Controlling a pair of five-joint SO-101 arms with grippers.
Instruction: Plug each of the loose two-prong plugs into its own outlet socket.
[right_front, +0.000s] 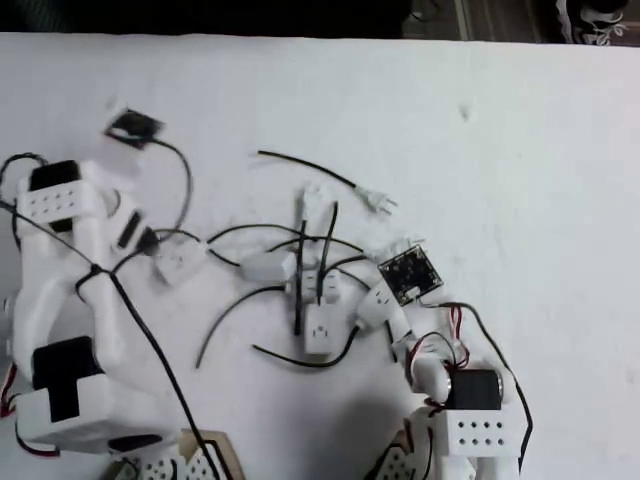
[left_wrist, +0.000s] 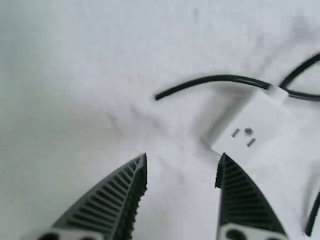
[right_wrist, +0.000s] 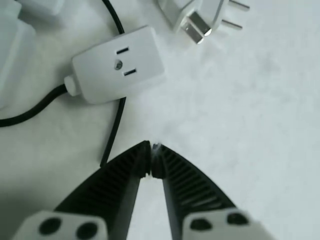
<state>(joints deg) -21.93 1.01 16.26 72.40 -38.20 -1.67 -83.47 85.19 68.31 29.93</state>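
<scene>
From above, shows a white table (right_front: 540, 150) strewn at centre with black cords (right_front: 225, 310) and white outlet sockets (right_front: 318, 335), with a loose two-prong plug (right_front: 380, 203) lying toward the far side. At the left wrist, finds the left gripper (left_wrist: 182, 157) spread open over the tabletop, one fingertip just beside a white socket (left_wrist: 245, 132) on a black cord (left_wrist: 210, 81). At the right wrist, catches the right gripper (right_wrist: 152, 146) pinched closed on nothing, near a second socket (right_wrist: 117, 62) and a white pronged plug (right_wrist: 205, 15).
</scene>
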